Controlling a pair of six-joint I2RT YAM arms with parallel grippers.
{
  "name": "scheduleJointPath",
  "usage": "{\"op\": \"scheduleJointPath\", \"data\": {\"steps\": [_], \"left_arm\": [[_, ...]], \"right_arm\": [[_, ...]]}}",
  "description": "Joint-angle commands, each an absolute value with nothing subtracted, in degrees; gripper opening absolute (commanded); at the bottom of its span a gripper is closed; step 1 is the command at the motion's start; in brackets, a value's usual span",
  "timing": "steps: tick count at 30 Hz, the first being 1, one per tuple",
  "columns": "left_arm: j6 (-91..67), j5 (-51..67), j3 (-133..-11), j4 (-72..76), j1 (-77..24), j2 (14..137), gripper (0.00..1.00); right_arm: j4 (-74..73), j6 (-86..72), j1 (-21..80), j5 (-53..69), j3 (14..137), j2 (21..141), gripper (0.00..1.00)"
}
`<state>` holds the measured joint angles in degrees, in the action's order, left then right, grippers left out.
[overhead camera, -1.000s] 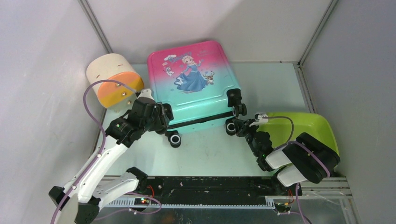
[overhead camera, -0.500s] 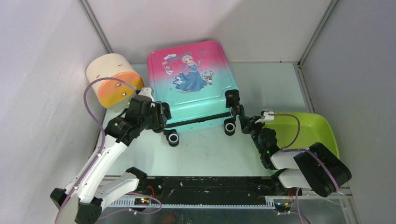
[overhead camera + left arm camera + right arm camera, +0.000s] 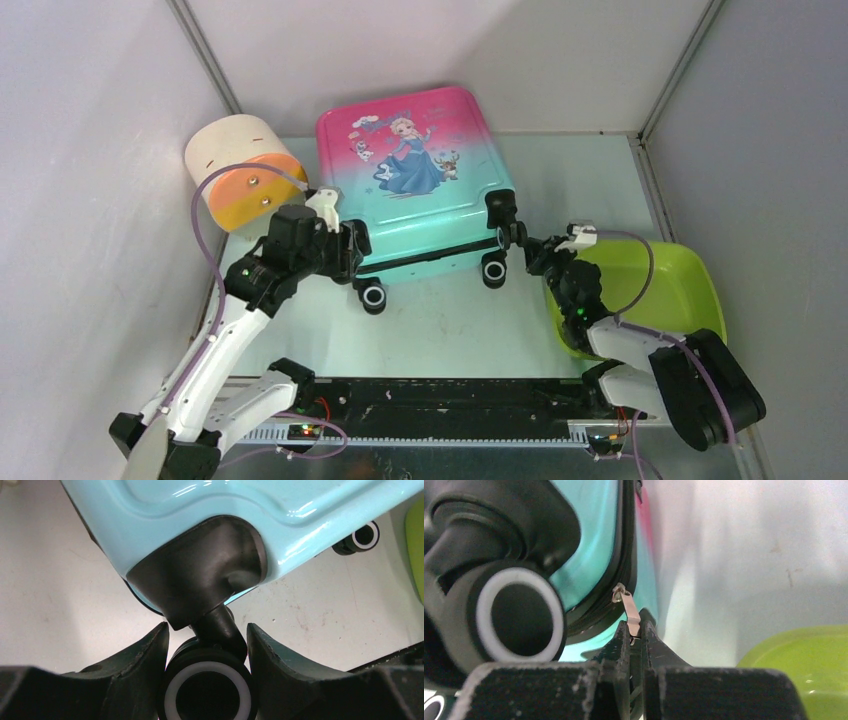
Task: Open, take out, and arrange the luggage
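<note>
The luggage (image 3: 415,185), a pink-to-teal hard shell with a princess print, lies flat at the back of the table. At its near left corner my left gripper (image 3: 350,252) is closed around a black caster wheel (image 3: 207,690), with both fingers against the wheel's sides. The teal shell (image 3: 200,510) fills the top of the left wrist view. At the near right corner my right gripper (image 3: 530,250) is shut on the metal zipper pull (image 3: 630,607), beside another wheel (image 3: 516,615). The black zipper track (image 3: 626,540) runs up the luggage's edge.
A lime-green tub (image 3: 660,280) sits at the right, close under my right arm. A cream-and-orange cylinder (image 3: 245,170) lies at the back left, close to the luggage's left side. Grey walls close in on three sides.
My right gripper has moved right and away from me along the luggage's corner with the zipper pull, and its elbow has swung right. The left gripper has barely shifted on the wheel.
</note>
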<state>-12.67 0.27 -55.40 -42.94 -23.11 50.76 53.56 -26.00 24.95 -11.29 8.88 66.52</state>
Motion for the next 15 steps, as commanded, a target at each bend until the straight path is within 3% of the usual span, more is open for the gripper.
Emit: {"op": "scheduleJointPath", "data": {"steps": [1, 15], "left_arm": [[-7.00, 2.07, -56.53, -36.68, -22.77, 49.06, 0.00], [-6.73, -2.03, -55.19, -38.32, -22.70, 48.90, 0.00]], "right_arm": [[51.56, -23.17, 18.40, -12.89, 14.65, 67.85, 0.00], [51.38, -21.79, 10.81, -0.97, 24.31, 77.51, 0.00]]}}
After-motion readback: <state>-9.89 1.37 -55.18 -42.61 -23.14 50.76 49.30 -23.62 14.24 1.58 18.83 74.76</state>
